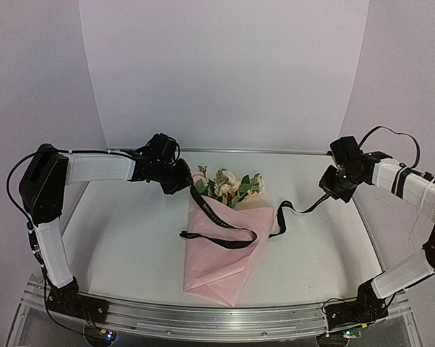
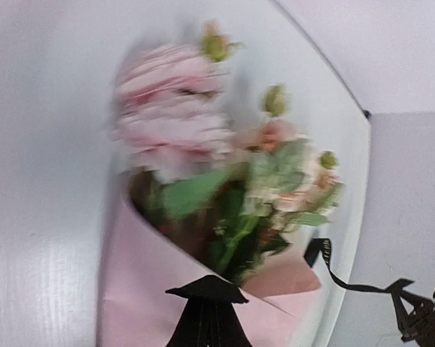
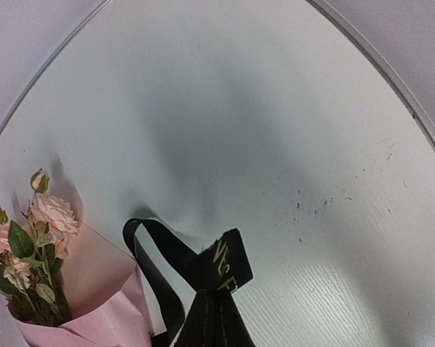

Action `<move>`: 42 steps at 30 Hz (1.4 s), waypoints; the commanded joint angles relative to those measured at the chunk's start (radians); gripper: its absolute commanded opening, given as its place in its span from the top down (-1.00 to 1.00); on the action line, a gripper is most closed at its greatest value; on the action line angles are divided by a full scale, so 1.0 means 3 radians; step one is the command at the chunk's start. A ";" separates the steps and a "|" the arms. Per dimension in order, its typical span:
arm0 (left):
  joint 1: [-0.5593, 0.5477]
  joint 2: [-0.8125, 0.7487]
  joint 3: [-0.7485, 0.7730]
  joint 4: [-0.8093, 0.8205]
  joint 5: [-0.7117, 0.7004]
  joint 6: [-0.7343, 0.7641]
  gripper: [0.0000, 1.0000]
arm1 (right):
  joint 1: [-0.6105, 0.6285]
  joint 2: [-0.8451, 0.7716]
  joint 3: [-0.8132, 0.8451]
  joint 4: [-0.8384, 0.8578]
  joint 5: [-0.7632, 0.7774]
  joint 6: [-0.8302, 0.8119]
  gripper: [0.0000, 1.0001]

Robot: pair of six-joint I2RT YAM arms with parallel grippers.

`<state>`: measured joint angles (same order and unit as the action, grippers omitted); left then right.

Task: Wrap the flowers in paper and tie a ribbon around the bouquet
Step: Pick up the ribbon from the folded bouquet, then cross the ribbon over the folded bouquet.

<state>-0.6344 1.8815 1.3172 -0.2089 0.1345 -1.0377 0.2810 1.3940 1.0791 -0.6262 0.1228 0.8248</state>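
Bouquet (image 1: pixel 228 260) lies near the centre of the table (image 1: pixel 123 231), with the tip of its pink paper (image 1: pixel 210 280) cone toward the arm bases and the flowers (image 1: pixel 232 186) at the far end. Ribbon (image 1: pixel 201 206) crosses the paper in a loose loop. One end is clamped in the closed left gripper (image 1: pixel 181 181) just beside the flowers, the other in the closed right gripper (image 1: pixel 332 191), well to the right of the paper.

— What's the ribbon (image 3: pixel 221 264) like?
— Black with pale lettering, and a loop curls off to its left.
— And around it?
— Left of it, flowers (image 3: pixel 48 217) in pink paper (image 3: pixel 109 318). Right of it, dark specks (image 3: pixel 326 202) on the white table (image 3: pixel 275 108).
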 commanded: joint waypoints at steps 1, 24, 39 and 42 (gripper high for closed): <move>-0.0347 -0.0324 0.0481 0.0204 -0.0139 0.0837 0.99 | -0.0004 -0.0401 0.0274 -0.0453 0.0253 -0.0049 1.00; -0.1891 0.0511 0.1442 0.0535 0.2006 0.3225 1.00 | 0.0378 0.0011 0.1792 -0.1412 -0.0743 -0.0468 1.00; -0.1807 0.1007 0.1806 0.0788 0.1200 0.2816 -0.20 | 0.0403 0.0595 0.2404 -0.1395 -0.1352 -0.0522 1.00; -0.1736 0.0544 0.1223 0.1219 0.1387 0.2585 -0.53 | 0.0525 0.0527 0.2319 -0.1341 -0.1377 -0.0570 1.00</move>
<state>-1.1821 2.2729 1.8323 -0.0464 0.5182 -0.1739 0.4006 1.5875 1.7737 -1.0435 -0.2564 0.6813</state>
